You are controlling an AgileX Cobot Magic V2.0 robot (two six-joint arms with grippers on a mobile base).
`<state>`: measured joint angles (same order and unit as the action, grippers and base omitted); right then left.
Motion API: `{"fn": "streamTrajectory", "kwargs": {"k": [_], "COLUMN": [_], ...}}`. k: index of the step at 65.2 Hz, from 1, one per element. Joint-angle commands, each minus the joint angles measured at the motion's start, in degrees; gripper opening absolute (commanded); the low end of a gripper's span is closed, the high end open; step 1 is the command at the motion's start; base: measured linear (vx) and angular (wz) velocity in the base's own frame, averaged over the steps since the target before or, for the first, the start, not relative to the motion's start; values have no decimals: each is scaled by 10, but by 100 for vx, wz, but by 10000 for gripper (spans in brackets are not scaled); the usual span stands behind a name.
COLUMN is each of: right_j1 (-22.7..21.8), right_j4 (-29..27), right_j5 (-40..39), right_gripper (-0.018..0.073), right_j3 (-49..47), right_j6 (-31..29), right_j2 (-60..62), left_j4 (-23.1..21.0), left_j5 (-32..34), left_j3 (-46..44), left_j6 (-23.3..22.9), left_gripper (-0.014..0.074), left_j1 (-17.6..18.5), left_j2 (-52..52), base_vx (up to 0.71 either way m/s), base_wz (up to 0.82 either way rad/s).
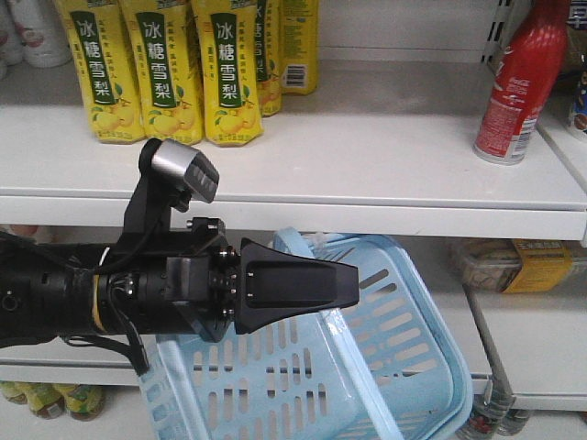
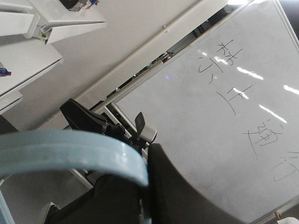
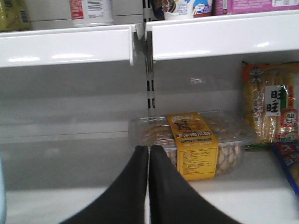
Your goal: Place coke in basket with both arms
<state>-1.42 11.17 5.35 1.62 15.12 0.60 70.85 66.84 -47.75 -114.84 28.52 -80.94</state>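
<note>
While the coke [image 1: 518, 82] stands on the shelf [image 1: 367, 147], your basket [image 1: 275, 385] tilts below; right gripper [image 3: 148, 149] pinched together, left gripper [image 1: 354, 273] closed on the basket.

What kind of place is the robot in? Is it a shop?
It looks like a shop, or maybe a pretend one. There are white shelves with yellow drink cartons and a coke bottle, a snack box on a lower shelf, and a blue shopping basket.
</note>
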Motion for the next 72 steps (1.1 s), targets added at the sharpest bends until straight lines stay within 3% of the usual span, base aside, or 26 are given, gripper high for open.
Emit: {"fn": "streamTrajectory", "kwargs": {"k": [1,67,72], "right_j1": [-1,-1,-1], "right_j4": [7,6,-25], "right_j5": [-41,-53,-78], "right_gripper": [-5,-5,-5], "right_j3": [6,6,6], "right_j6": [-4,-2,20], "right_j2": [10,10,10], "left_j4": [-47,-47,-47], "left_j5": [123,123,123], "left_j3": [-19,-19,-19], "left_j6": [4,4,4], "left_gripper": [-6,-6,-6], "left_j1": [2,2,2], "left_j2": [20,20,20], "base_vx": [6,1,0], "base_wz": [-23,-5,0]}}
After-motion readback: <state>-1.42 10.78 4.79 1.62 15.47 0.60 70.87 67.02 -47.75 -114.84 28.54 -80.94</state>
